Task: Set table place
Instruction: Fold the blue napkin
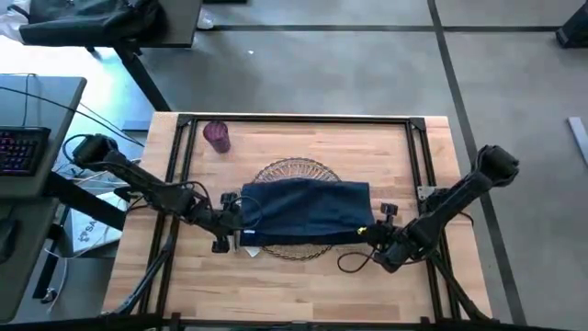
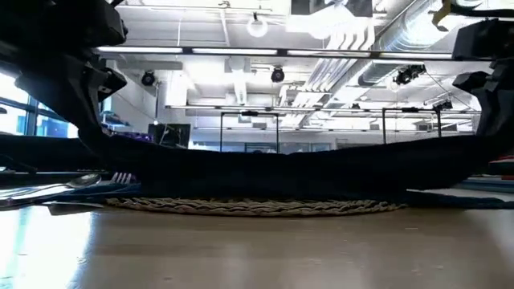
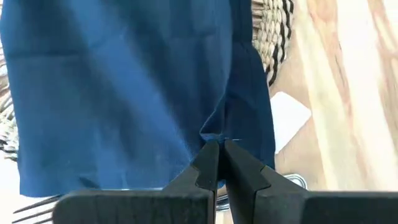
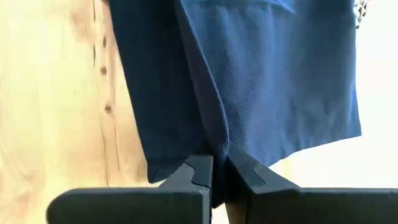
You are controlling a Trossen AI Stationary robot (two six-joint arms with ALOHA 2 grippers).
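We saw the navy napkin (image 1: 306, 210) held up flat over the wicker charger (image 1: 294, 171), stretched between the two arms. The left pincer (image 1: 241, 221) pinched one end tight, and the right pincer (image 1: 370, 227) pinched the other. The low view showed the cloth hanging just above the charger — not resting on it. We thought both arms should move together and keep the napkin pulled even — a lone tug could bunch it. A fork (image 2: 120, 178) lay by the charger on the desk (image 1: 303, 285).

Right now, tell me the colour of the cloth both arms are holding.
The napkin is plain navy blue, clearest in the left wrist view.
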